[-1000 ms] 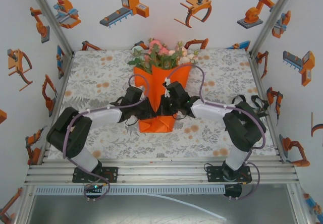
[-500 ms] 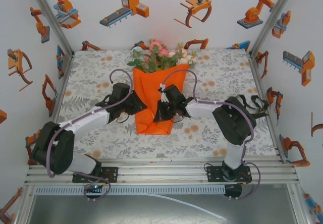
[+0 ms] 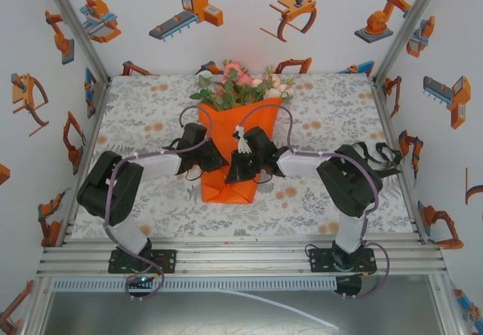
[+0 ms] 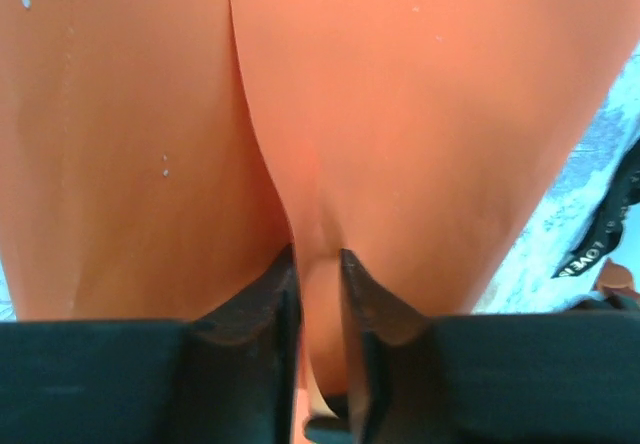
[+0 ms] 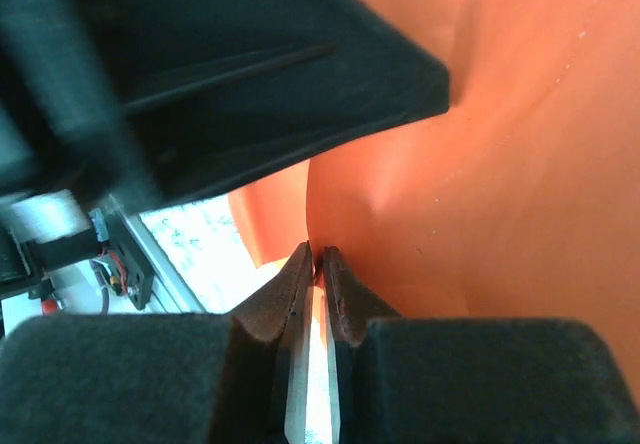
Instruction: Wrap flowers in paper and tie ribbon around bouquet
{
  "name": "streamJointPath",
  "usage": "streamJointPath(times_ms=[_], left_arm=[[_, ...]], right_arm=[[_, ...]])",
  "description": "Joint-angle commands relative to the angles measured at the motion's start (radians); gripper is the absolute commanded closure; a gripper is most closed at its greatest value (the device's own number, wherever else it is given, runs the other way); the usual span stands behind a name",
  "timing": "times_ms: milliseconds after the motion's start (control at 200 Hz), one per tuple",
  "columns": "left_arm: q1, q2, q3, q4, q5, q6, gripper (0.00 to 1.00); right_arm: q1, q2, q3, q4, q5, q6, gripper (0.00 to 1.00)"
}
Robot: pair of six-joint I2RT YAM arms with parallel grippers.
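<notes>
**Counter** [image 3: 151,116]: patterned cloth, lying under and to both sides of the jaws.

**Paper** [image 3: 226,188]: orange sheet folded into a cone that lies flat. Its wide mouth is beyond both pairs of jaws and its blunt foot is on the near side of them.

**Flowers** [image 3: 238,82]: pink and cream heads with leaves, standing out of the cone's mouth well ahead of the jaws.

**Left gripper** [image 4: 318,259]: jaws closing on a raised fold of paper that runs straight ahead between them.

**Right gripper** [image 5: 316,254]: jaws all but pressed together. Their tips sit at a crease of the paper, but I cannot tell whether they nip it.

**Handling note** (a judgement): the step is closing the wrap.
- Make the left pinch firm and low on the fold.
- Draw the flap across without lifting, so the stems stay inside.
- Let the right tips take only one layer.
- Pull slowly, because thin paper creases and tears at the pinch.
</notes>
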Motion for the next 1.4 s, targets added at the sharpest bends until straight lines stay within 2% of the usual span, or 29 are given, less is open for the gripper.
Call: streamJointPath(times_ms=[0, 55, 115, 215, 365, 486, 586, 801, 1041, 1131, 1237, 1327, 1392], left_arm=[[0.003, 0.03, -0.004, -0.031, 0.006, -0.015, 0.89], [0.004, 0.029, -0.013, -0.009, 0.013, -0.026, 1.0], [0.004, 0.023, -0.01, -0.019, 0.007, -0.028, 1.0], [0.012, 0.008, -0.012, -0.028, -0.001, -0.033, 1.0], [0.046, 0.025, -0.057, 0.106, 0.088, -0.129, 1.0], [0.069, 0.045, -0.092, 0.217, 0.137, -0.196, 1.0], [0.091, 0.048, -0.114, 0.26, 0.151, -0.214, 1.0], [0.104, 0.017, -0.127, 0.245, 0.129, -0.211, 1.0], [0.098, -0.049, -0.144, 0.204, 0.052, -0.221, 1.0], [0.097, -0.129, -0.146, 0.128, -0.003, -0.162, 0.91], [0.073, -0.227, -0.078, -0.037, -0.035, 0.002, 0.81], [-0.004, -0.306, 0.001, -0.194, -0.139, 0.139, 0.77], [-0.071, -0.333, 0.036, -0.23, -0.19, 0.197, 0.77]], right_arm=[[0.004, -0.067, -0.023, 0.058, -0.018, -0.008, 0.86], [0.002, -0.076, -0.029, 0.061, -0.024, -0.006, 0.81], [-0.004, -0.092, -0.043, 0.068, -0.025, -0.007, 0.74], [-0.04, -0.131, -0.095, 0.12, -0.004, 0.012, 0.7], [-0.117, -0.158, -0.152, 0.172, 0.046, 0.061, 0.69], [-0.125, -0.143, -0.151, 0.146, 0.074, 0.03, 0.72], [-0.125, -0.128, -0.162, 0.162, 0.038, 0.038, 0.75], [-0.124, -0.159, -0.255, 0.198, -0.066, 0.064, 0.76], [-0.113, -0.106, -0.312, 0.214, -0.02, 0.064, 0.76], [-0.113, -0.088, -0.312, 0.238, -0.022, 0.075, 0.76], [-0.113, -0.092, -0.304, 0.239, -0.035, 0.081, 0.75], [-0.113, -0.106, -0.301, 0.223, -0.03, 0.078, 0.73], [-0.112, -0.116, -0.301, 0.224, -0.029, 0.086, 0.73]])
